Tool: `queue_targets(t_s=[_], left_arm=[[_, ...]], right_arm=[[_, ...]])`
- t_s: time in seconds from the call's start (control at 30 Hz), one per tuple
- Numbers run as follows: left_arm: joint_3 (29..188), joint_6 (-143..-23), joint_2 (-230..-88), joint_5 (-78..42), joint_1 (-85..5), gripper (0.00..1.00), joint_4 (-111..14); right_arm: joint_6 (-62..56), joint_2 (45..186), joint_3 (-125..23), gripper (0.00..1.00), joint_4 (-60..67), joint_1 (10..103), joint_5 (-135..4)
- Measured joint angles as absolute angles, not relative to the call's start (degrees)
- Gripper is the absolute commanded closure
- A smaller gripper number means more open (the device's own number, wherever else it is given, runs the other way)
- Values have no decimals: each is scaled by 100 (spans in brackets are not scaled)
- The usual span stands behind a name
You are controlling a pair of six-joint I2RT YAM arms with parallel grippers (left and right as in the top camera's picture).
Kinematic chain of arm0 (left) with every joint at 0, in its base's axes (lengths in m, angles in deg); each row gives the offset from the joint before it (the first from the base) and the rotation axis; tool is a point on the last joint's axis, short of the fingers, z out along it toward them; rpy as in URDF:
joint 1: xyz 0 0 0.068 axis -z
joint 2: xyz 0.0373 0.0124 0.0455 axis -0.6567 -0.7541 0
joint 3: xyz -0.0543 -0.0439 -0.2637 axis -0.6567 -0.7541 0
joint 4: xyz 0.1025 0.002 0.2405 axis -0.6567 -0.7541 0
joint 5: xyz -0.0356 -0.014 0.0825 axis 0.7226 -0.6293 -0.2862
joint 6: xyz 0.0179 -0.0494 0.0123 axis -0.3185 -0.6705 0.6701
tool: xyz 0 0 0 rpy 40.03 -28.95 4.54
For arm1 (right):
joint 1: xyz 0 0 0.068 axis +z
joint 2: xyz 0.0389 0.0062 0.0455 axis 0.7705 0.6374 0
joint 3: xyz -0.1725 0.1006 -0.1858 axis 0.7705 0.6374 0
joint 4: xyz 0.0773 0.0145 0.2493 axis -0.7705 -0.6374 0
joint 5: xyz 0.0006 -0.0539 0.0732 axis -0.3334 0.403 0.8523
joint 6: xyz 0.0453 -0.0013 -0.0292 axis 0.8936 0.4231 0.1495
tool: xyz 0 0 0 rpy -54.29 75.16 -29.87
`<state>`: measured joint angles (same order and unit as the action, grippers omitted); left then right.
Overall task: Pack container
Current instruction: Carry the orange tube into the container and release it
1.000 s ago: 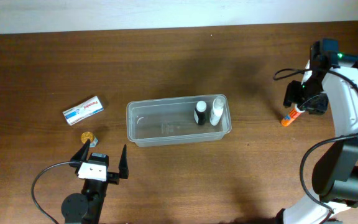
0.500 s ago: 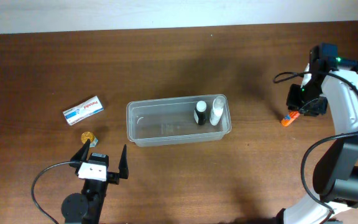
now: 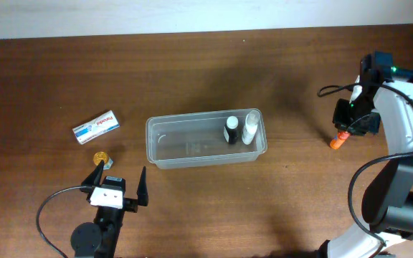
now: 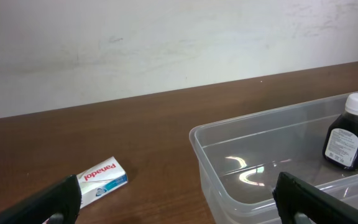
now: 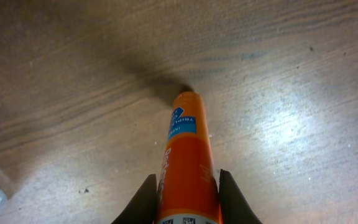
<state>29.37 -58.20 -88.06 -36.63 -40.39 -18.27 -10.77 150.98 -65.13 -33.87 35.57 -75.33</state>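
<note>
The clear plastic container [image 3: 205, 138] sits mid-table and holds a dark bottle [image 3: 231, 130] and a white bottle [image 3: 250, 127] at its right end. In the left wrist view the container [image 4: 241, 162] and the dark bottle [image 4: 348, 140] show to the right. My right gripper [image 3: 348, 123] at the far right is shut on an orange tube [image 3: 338, 140], whose tip points down at the table. The right wrist view shows the orange tube [image 5: 186, 168] pinched between both black fingers [image 5: 143, 200]. My left gripper [image 3: 117, 180] stands open near the front left, holding nothing.
A white and blue Panadol box [image 3: 96, 127] lies left of the container, also seen as the box [image 4: 101, 179] in the left wrist view. A small gold round object [image 3: 101, 156] lies below it. A black cable [image 3: 49, 208] loops beside the left arm.
My right gripper has closed on the orange tube, which has shifted only slightly. The left arm has not moved.
</note>
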Motion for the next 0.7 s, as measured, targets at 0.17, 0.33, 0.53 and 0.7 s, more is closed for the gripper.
queue_targets(t_s=[0.17, 0.33, 0.53, 0.7], left_arm=[[2937, -5820, -8806, -3663, -4039, 0, -1827], [2937, -5820, -8804, -3663, -4039, 1, -1827], [2937, -5820, -8806, -3663, -4039, 1, -1827], [2937, -5820, -8806, -3663, -4039, 0, -1827]], right_arm=[[-1077, 15098, -6522, 85, -3623, 3557, -7461], [-1077, 15098, -7009, 84, -4091, 3559, -7111], [-1217, 15063, -8373, 84, -4834, 3638, -6396], [-1278, 14844, -9376, 84, -5133, 4093, -5850]])
